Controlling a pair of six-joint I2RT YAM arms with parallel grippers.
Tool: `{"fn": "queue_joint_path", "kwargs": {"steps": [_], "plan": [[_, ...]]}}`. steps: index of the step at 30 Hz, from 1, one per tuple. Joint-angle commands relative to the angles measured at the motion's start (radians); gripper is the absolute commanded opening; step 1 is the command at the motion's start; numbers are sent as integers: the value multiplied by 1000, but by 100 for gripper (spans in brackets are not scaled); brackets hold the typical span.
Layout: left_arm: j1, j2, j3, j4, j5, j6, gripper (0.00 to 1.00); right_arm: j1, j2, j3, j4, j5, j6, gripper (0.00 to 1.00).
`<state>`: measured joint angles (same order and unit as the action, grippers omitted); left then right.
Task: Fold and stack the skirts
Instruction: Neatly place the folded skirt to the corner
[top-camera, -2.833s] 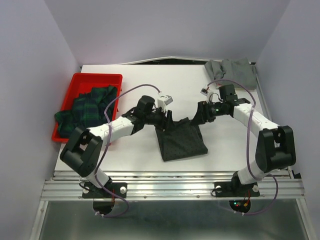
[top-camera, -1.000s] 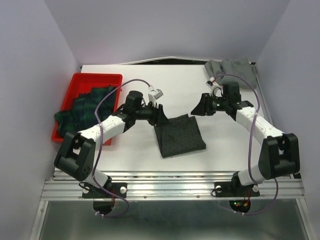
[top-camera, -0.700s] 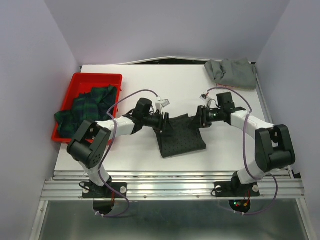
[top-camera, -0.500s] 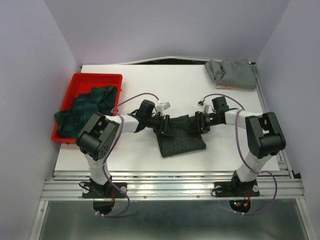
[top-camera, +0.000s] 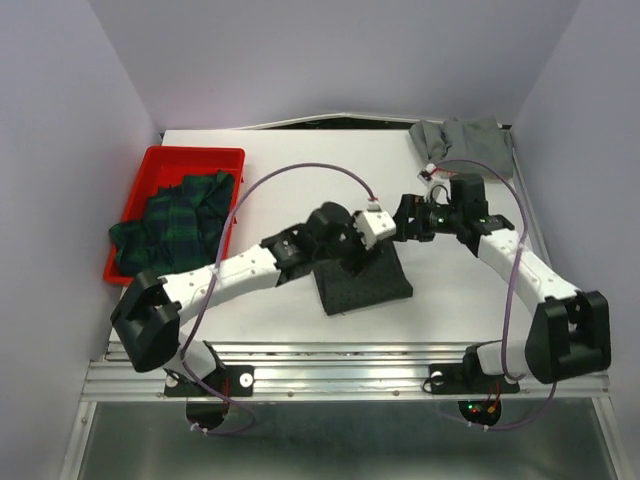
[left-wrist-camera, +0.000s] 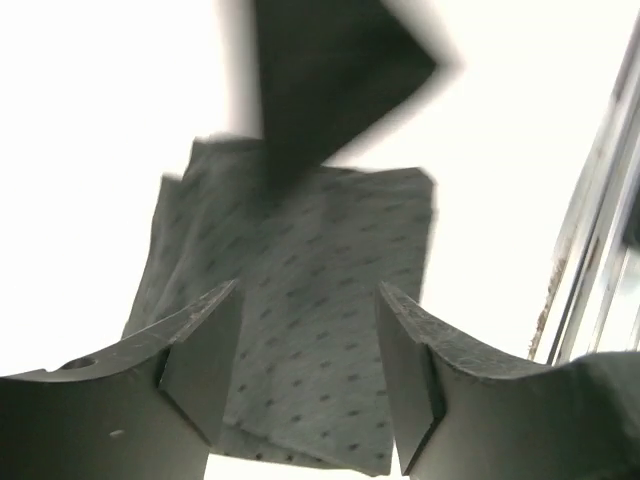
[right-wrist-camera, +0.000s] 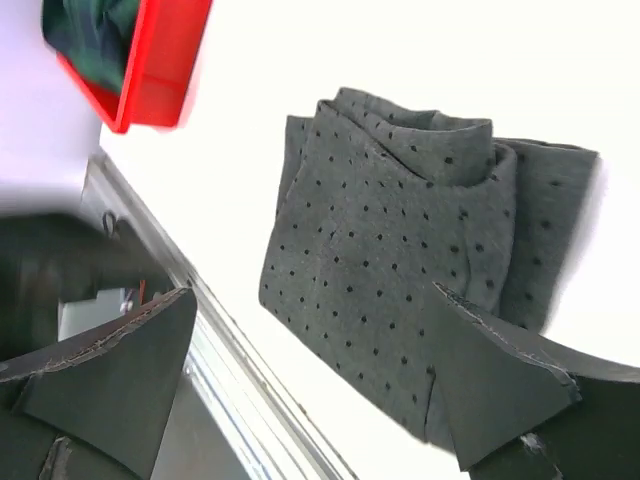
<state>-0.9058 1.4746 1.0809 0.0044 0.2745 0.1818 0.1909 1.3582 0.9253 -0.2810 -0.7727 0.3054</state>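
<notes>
Dotted skirt (top-camera: 365, 285) lies folded on the counter (top-camera: 300, 170) — left claw (left-wrist-camera: 308, 290) and right claw (right-wrist-camera: 315, 292) hover released, empty — plaid skirt not yet folded, grey skirt already folded.

Centre frame, a matt charcoal cloth skirt (top-camera: 368, 290) with fine dots lies on the smooth white table (top-camera: 330, 170). At left, a plaid cloth skirt (top-camera: 175, 215) sits in a glossy red plastic tray (top-camera: 195, 153). Upper right, a soft plain grey skirt (top-camera: 465, 140). A ridged metal rail (top-camera: 340, 372) lines the bottom.
</notes>
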Motion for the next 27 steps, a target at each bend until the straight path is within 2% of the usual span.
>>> {"fn": "queue_joint_path", "kwargs": {"steps": [1, 4, 7, 13, 21, 22, 25, 26, 27], "plan": [[-191, 1, -7, -98, -328, 217, 66, -47, -100, -65, -47, 150, 75, 100], [-301, 50, -7, -90, -423, 245, 67, -108, -128, -126, -53, 193, 100, 100], [-369, 107, -12, -60, -489, 269, 68, -174, -113, -169, -50, 149, 116, 100], [-409, 219, 10, -12, -538, 283, 68, -192, -57, -206, -26, 104, 152, 100], [-412, 323, 7, 46, -515, 289, 66, -192, 4, -223, -21, 41, 143, 100], [-410, 331, 2, 57, -517, 289, 64, -192, 18, -224, -23, 35, 135, 100], [-395, 336, -15, 91, -499, 274, 48, -192, 32, -232, -29, 13, 132, 100], [-380, 334, -16, 92, -489, 262, 38, -192, 35, -241, -29, 6, 133, 100], [-372, 326, -19, 94, -480, 255, 35, -192, 33, -247, -27, -2, 133, 100]]}}
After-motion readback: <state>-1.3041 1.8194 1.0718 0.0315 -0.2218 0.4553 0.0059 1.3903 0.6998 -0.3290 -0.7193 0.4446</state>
